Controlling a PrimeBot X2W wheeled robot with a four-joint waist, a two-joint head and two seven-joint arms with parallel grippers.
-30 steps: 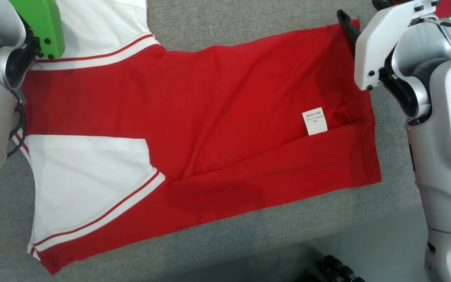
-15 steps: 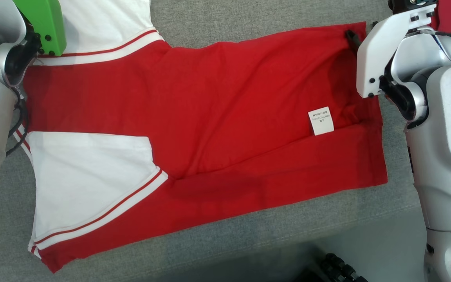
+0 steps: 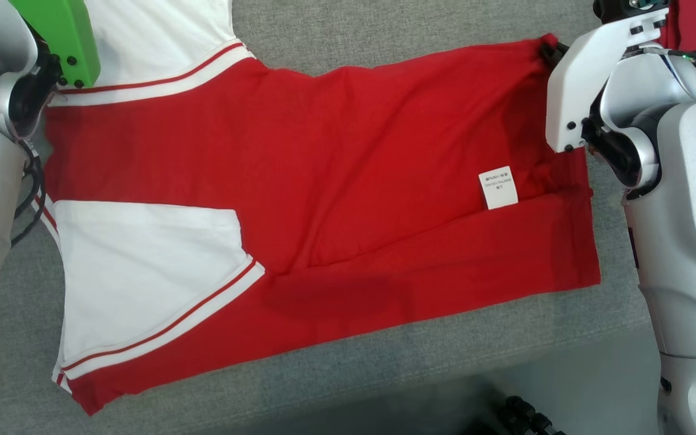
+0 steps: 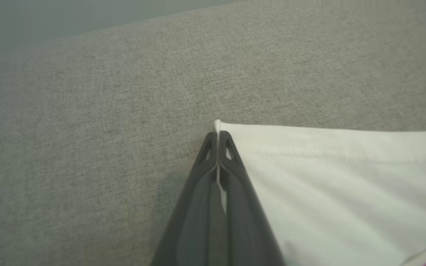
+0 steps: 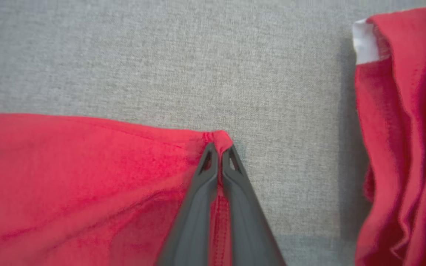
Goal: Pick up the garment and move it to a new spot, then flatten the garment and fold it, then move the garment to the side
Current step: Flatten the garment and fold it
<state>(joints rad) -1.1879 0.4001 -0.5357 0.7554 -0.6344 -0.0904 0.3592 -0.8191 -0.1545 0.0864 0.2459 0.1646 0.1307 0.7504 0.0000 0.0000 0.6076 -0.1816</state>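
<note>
Garment first: a red shirt with white sleeves lies spread across the grey fabric worktop, hem to the right and shoulders to the left, with its care label showing near the hem and a long crease running across the near half. From the head view, the right end effector sits at the far right hem corner, and the green wrist cover of the left arm hangs over the far white sleeve. In the left wrist view, the left end effector is pressed together on the corner of that sleeve, a sliver of white cloth between its fingers. In the right wrist view, the right end effector is pinching the bunched red hem corner. With both far corners gripped, I judge this to be the flattening step, or the very start of the fold. The next move calls for both arms to lift and travel evenly, so the cloth stays taut and neither corner slips. A second red and white bundle lies just to the right, near enough to snag if the right arm swings wide.
</note>
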